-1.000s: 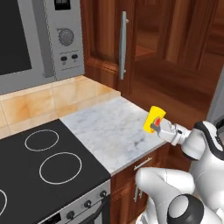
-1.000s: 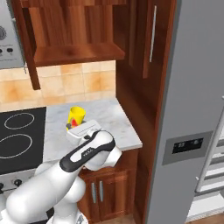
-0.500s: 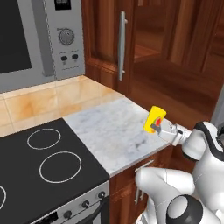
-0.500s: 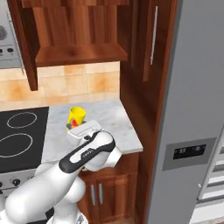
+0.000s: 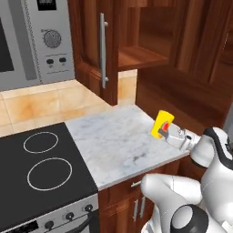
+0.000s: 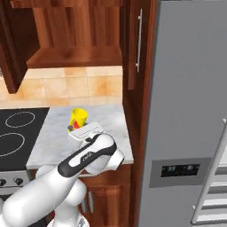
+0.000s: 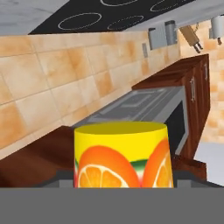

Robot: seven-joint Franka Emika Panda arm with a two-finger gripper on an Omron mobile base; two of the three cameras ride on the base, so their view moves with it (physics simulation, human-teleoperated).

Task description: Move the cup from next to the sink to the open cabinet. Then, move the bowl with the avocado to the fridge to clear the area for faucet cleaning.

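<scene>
Gripper (image 5: 167, 132) clamping the yellow cup (image 5: 162, 124), holding it tilted above the marble counter (image 5: 118, 141), cup hanging below the open cabinet (image 5: 136, 55), the grey fridge (image 6: 190, 111) standing right of the counter

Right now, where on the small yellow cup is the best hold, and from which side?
On its side wall. The small yellow cup is a narrow tumbler, so the hand spans it from the robot's side, as it does now, tilted above the white marble counter.
</scene>
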